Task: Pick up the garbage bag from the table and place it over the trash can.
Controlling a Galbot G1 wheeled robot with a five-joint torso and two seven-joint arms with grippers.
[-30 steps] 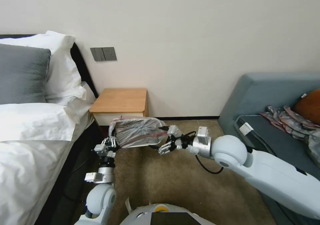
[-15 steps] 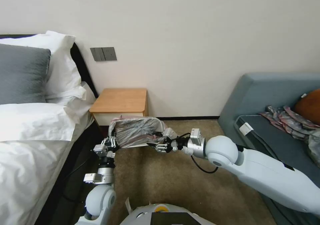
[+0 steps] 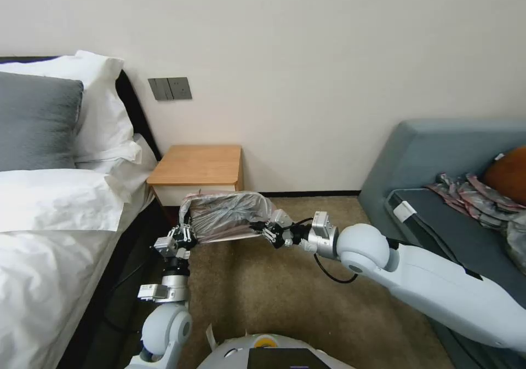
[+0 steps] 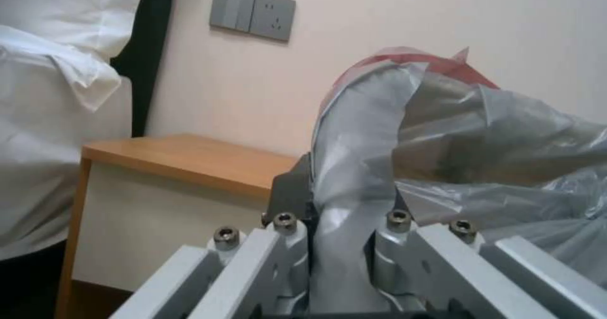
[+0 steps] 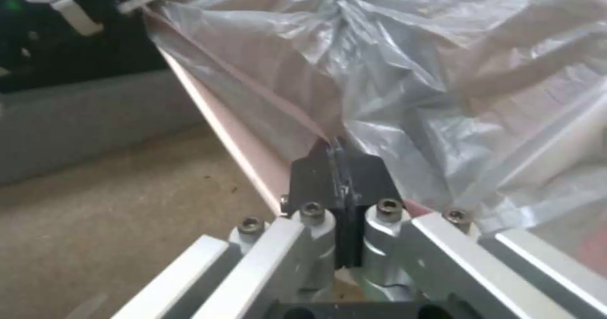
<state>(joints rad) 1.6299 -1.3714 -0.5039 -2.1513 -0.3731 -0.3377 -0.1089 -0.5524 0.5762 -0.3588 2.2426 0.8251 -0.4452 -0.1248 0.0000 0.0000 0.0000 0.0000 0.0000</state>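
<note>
The garbage bag [image 3: 227,215], grey wrinkly film with a pinkish-red rim, is spread over the trash can's mouth in front of the table [image 3: 197,163], with both grippers at its rim. My left gripper [image 3: 185,231] is shut on its left edge; in the left wrist view the film [image 4: 506,167] runs down between the closed fingers of that gripper [image 4: 338,224], with the table [image 4: 189,160] behind. My right gripper [image 3: 260,228] is shut on the bag's right lower rim. In the right wrist view this gripper [image 5: 338,167] pinches the pink rim of the bag [image 5: 411,72]. The trash can is hidden.
A bed [image 3: 49,237] with white bedding runs along the left, close to my left arm. A grey-blue sofa [image 3: 449,161] stands on the right with crumpled grey and pink plastic bags on it. Brown carpet [image 3: 274,298] lies open between them.
My right gripper has moved left to the bag's rim and closed on it; a second ago it stood open beside the bag. The left gripper has kept its hold.
</note>
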